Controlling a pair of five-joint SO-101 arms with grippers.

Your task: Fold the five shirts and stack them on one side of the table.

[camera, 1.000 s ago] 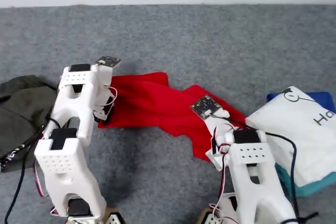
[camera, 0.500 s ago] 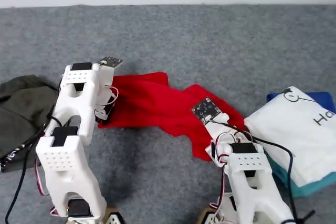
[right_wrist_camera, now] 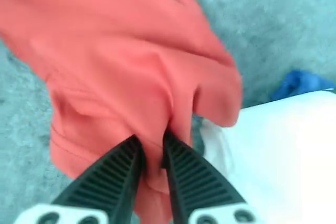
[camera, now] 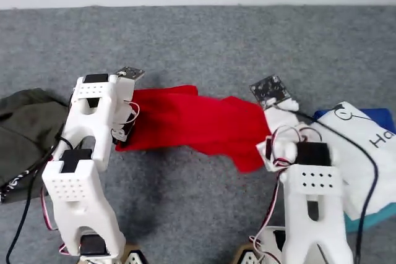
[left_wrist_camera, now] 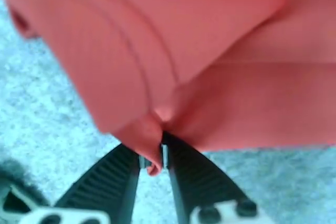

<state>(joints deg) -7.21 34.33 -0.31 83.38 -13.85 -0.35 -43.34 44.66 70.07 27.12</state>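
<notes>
A red shirt (camera: 192, 122) lies stretched across the middle of the grey table between the two arms. The left gripper (left_wrist_camera: 153, 160) is shut on a pinched fold at the red shirt's (left_wrist_camera: 173, 51) left edge. At the shirt's right end, the right gripper (right_wrist_camera: 152, 158) is shut on a bunch of the red shirt (right_wrist_camera: 115, 66), beside the white shirt (right_wrist_camera: 278, 145). In the high view the left arm (camera: 93, 122) stands at the shirt's left edge and the right arm (camera: 297, 153) at its right end.
A stack at the right edge holds a white shirt (camera: 359, 146) over a teal one (camera: 365, 217) and a blue one (camera: 377, 115). A dark olive shirt (camera: 25, 128) lies crumpled at the left edge. The table's far half (camera: 247, 41) is bare grey carpet.
The right arm has swung right and back toward the stack, pulling the red shirt's right end with it and lifting that end off the table. The left arm has stayed put.
</notes>
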